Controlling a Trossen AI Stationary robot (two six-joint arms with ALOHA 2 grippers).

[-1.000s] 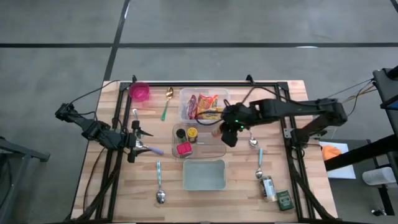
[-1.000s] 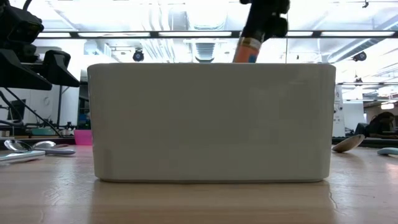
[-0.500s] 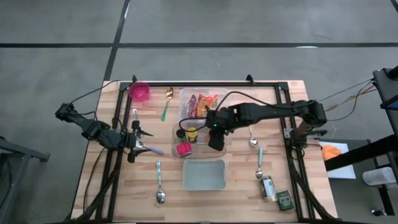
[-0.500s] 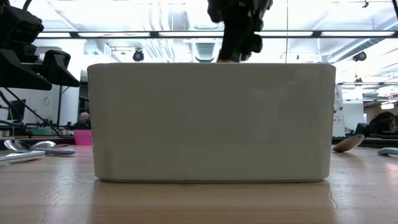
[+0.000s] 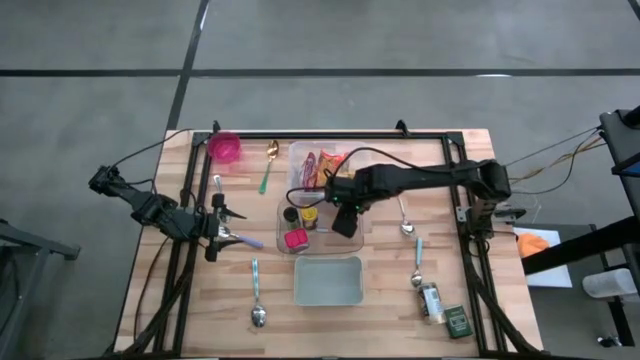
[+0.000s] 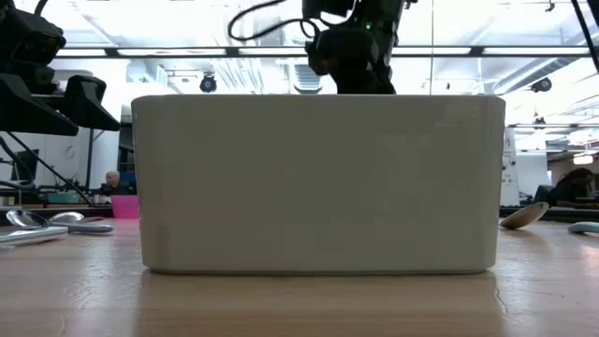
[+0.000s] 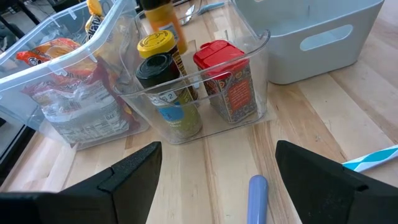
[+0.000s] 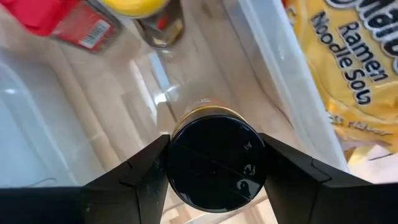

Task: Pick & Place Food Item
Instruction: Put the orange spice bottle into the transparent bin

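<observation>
While our left end effector (image 7: 214,171) waits spread at the wooden table's (image 5: 390,295) left side, we see the right arm has swung left from beside the clear plastic spice bin (image 5: 318,228) to above it. Our right end effector (image 8: 214,163) pinches a black-capped orange bottle (image 8: 216,163) there, near the yellow-lidded jar (image 5: 309,213).

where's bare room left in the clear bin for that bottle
The clear bin's right half is bare; the right gripper holds the black-capped bottle over it. Its left end is crowded with the yellow-lid jar, black-lid jar and red-lid jar. The gray bin in front also looks empty.
</observation>
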